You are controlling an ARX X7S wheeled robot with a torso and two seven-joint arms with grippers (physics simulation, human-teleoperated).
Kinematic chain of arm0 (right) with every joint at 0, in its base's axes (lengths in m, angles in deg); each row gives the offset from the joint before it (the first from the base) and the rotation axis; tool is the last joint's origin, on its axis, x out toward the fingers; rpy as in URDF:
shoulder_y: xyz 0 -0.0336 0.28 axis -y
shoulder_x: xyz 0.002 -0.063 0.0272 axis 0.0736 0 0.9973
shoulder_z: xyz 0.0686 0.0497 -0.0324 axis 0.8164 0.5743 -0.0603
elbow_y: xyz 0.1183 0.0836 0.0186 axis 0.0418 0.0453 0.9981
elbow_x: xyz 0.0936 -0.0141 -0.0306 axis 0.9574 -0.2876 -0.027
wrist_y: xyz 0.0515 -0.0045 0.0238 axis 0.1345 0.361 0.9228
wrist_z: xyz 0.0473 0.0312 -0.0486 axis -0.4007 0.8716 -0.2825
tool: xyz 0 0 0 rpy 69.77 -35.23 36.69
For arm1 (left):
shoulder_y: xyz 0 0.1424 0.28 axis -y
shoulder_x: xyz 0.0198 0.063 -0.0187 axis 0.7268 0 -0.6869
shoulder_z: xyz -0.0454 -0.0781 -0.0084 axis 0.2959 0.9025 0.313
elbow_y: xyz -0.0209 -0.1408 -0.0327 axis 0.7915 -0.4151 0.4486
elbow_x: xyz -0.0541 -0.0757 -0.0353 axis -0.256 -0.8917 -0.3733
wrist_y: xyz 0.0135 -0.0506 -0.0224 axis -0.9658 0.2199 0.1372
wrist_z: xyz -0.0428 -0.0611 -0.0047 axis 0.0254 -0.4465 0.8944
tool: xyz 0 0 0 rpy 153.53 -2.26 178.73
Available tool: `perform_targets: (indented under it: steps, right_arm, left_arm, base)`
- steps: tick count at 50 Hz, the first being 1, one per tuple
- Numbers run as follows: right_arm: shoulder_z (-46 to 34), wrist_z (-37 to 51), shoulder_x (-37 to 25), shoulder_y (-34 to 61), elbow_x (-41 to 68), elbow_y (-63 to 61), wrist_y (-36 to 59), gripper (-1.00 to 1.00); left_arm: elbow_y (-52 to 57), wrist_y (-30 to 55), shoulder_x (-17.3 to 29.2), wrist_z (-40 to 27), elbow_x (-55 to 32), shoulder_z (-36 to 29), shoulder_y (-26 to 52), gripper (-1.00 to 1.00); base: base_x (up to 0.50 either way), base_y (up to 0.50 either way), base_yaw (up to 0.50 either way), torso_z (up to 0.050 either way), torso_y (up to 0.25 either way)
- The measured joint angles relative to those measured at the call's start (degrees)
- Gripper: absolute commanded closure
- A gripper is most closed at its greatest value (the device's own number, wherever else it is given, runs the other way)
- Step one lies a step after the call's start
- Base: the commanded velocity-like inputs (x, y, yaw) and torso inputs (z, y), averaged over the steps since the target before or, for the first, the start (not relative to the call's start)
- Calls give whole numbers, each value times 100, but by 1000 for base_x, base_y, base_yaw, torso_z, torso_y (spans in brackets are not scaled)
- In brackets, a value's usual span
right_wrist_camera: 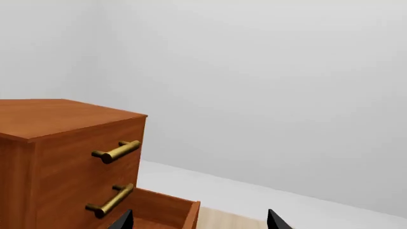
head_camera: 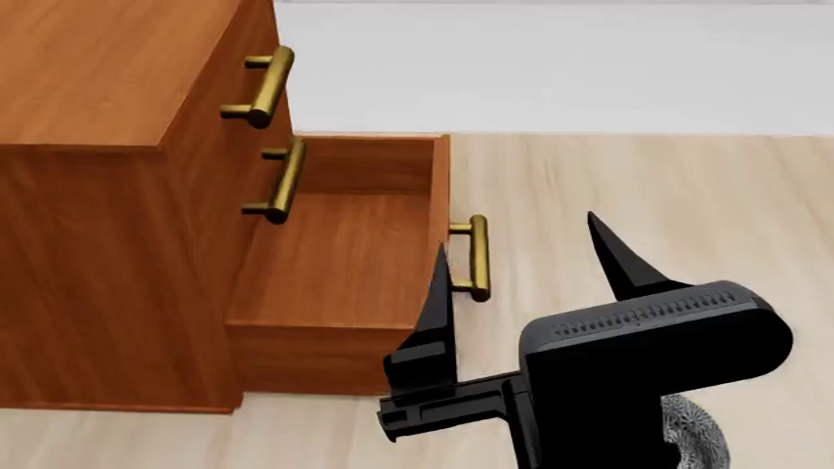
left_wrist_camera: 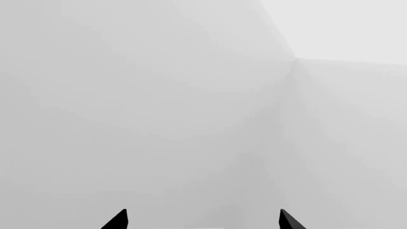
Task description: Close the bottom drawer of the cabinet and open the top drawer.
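Note:
The cabinet (head_camera: 92, 195) stands at the left of the head view. The top drawer (head_camera: 229, 59) is shut, with its brass handle (head_camera: 264, 88) showing. The bottom drawer (head_camera: 339, 264) is pulled far out, and its brass handle (head_camera: 476, 256) faces my right gripper (head_camera: 528, 264). That gripper is open and empty, with one finger (head_camera: 437, 293) just beside the handle. In the right wrist view the cabinet (right_wrist_camera: 64, 143), the top drawer handle (right_wrist_camera: 117, 151) and the open bottom drawer (right_wrist_camera: 168, 210) show beyond the open right gripper (right_wrist_camera: 200, 222). My left gripper (left_wrist_camera: 203, 220) is open and faces only white wall.
The middle drawer's handle (head_camera: 280, 179) sits between the two, with that drawer shut. Pale wood floor (head_camera: 678, 195) runs to the right of the cabinet, up to a white wall (head_camera: 548, 59). A room corner (left_wrist_camera: 296, 59) shows in the left wrist view.

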Motion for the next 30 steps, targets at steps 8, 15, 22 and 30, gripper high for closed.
perform_targets:
  steps: [8,15,22,30]
  right_arm:
    - [21,13,-2,1,47,6,-9,-100]
    - [41,30,0,0,85,16,-17,-100]
    - [62,45,-5,-5,119,26,-33,-100]
    - [145,51,20,-12,212,40,-45,-100]
  left_arm:
    - [-6,-12,19,-25,-20,-14,-15,-100]
    - [-13,-33,34,-39,-42,-20,-32,-100]
    - [-11,-39,48,-57,-69,-27,-44,-100]
    - [-25,-64,63,-78,-88,-35,-60,-100]
  base:
    - [270,314,0,0,0]
    - [271,215,0,0,0]
    - [272,162,0,0,0]
    - [274,107,0,0,1]
